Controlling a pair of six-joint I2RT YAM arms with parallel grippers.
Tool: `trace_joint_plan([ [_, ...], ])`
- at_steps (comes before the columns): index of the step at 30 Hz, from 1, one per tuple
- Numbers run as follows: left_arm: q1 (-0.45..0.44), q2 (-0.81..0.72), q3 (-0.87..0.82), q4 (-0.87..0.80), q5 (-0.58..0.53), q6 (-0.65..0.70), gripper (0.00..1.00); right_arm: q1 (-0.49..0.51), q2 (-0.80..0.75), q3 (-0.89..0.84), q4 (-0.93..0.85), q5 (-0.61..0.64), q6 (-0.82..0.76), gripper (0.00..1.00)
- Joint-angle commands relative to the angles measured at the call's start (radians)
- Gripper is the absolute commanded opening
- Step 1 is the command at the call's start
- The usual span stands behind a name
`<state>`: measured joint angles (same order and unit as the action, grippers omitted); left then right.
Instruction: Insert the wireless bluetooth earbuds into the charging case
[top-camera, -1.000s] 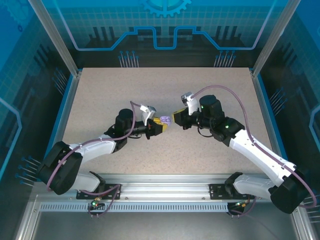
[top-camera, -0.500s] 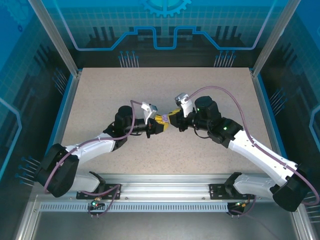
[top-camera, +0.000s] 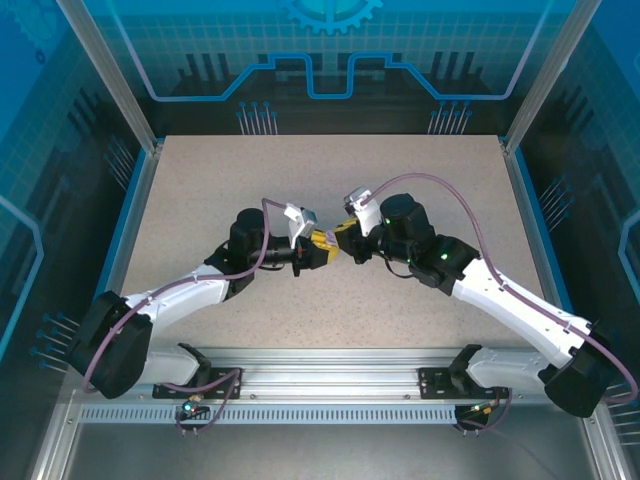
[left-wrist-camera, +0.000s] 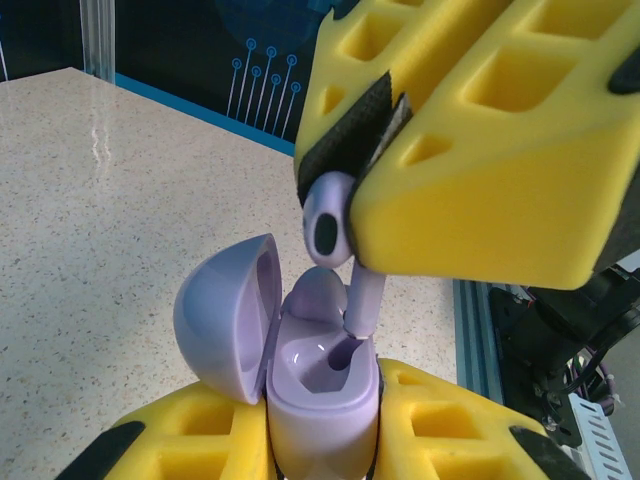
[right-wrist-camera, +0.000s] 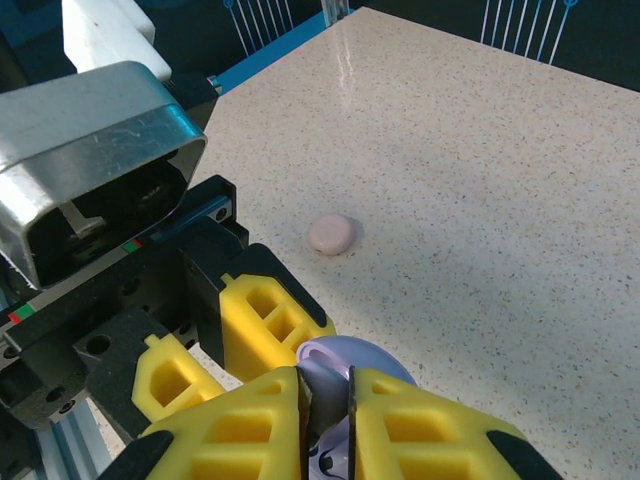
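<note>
speckled tabletop (top-camera: 200, 190), blue walls (top-camera: 330, 60), left gripper (top-camera: 322, 244) clamping lilac case (left-wrist-camera: 320, 390), right gripper (right-wrist-camera: 325, 400) pinching earbud (left-wrist-camera: 330, 215)

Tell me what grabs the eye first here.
Mid-table, the left claw grips an open lilac plastic clamshell charging case, while the right claw holds a lilac stemmed earbud above it, stem tip entering a socket. A small pale pink rounded object lies alone on the speckled tabletop beyond.
</note>
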<state>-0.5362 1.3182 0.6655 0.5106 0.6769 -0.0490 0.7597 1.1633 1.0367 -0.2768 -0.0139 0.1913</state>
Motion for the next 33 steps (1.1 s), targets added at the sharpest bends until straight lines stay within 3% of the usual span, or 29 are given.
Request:
trace_joint_plan([
  [1,-0.008,-0.029,0.034,-0.015,0.029,0.018,0.18,0.018,0.008,0.039,-0.011,0.027,-0.024,0.16],
  [33,-0.007,-0.025,0.069,-0.027,0.014,-0.03,0.18,0.035,0.013,0.038,-0.04,0.04,-0.042,0.17],
])
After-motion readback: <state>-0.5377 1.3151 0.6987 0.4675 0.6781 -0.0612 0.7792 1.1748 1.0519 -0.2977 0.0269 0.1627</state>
